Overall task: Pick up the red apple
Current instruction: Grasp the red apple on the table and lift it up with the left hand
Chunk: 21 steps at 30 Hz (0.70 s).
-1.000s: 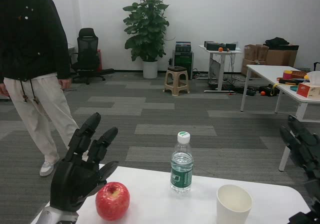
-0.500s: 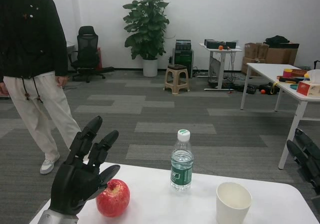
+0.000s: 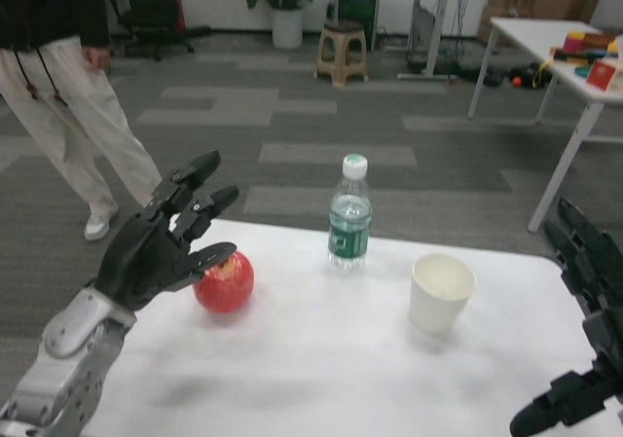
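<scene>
The left robot hand (image 3: pixel 161 247) has pushed forward, fingers spread, thumb now over the apple (image 3: pixel 224 280) just right of its palm on the bench (image 3: pixel 321 359). Nothing gripped yet; closing comes next. The right robot hand (image 3: pixel 584 340) waits, spread.

Grey carpet floor (image 3: pixel 292 155), beige stool (image 3: pixel 342 52), white side table (image 3: pixel 545 43).
</scene>
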Tool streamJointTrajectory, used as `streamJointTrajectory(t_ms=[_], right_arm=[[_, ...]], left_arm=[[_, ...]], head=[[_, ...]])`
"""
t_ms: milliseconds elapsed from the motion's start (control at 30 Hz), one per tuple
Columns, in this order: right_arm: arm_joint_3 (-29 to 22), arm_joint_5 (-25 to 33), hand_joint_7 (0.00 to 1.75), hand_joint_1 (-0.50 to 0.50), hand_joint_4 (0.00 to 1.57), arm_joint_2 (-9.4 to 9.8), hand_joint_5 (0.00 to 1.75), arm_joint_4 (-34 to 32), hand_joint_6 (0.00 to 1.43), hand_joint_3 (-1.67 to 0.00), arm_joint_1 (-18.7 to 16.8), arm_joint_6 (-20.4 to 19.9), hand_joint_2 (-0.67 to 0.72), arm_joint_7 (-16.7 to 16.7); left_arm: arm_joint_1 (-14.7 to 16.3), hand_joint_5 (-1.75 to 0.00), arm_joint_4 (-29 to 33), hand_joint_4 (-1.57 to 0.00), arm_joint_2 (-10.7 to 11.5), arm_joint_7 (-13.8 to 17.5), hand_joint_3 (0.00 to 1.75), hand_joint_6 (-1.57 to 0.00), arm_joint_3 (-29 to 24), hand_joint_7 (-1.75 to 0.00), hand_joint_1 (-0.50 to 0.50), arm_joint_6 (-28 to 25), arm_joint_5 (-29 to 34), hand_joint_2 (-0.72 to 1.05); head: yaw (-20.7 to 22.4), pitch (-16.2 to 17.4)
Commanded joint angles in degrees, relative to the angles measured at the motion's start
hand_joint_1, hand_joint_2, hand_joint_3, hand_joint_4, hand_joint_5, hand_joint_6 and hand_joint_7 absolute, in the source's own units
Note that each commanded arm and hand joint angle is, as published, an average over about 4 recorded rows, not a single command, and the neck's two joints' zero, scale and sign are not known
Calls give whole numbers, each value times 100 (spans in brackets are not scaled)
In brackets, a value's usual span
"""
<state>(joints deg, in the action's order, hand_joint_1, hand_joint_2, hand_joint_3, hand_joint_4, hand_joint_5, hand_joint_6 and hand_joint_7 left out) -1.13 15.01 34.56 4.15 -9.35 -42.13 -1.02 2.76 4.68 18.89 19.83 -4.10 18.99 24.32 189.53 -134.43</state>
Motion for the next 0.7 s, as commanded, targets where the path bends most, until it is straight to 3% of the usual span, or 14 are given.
streamJointTrajectory(t_ms=[33,167,400,533,700], right_arm=[[51,28,14,-46,0,112,0,59,0,0,-5,47,41,-16],[102,20,14,-46,0,139,0,105,0,0,76,47,41,-12],[139,20,14,-46,0,270,0,174,0,0,232,47,38,-12],[148,24,14,-46,0,389,0,257,0,0,315,47,34,-12],[221,42,14,-46,0,466,0,352,0,0,410,47,34,-12]], left_arm=[[-83,-51,50,0,348,-14,9,0,120,-28,-41,-198,95,105],[-166,-49,50,0,473,-14,0,0,164,-28,-41,-280,174,105],[-179,-51,50,0,568,-10,4,0,151,-28,-41,-361,209,105],[-179,-41,86,0,823,3,9,0,98,-28,-41,-541,196,105],[-203,-44,195,0,1187,25,4,0,48,-28,-43,-908,91,105]], head=[[-40,204],[-31,243],[-31,227],[-11,554],[-27,654]])
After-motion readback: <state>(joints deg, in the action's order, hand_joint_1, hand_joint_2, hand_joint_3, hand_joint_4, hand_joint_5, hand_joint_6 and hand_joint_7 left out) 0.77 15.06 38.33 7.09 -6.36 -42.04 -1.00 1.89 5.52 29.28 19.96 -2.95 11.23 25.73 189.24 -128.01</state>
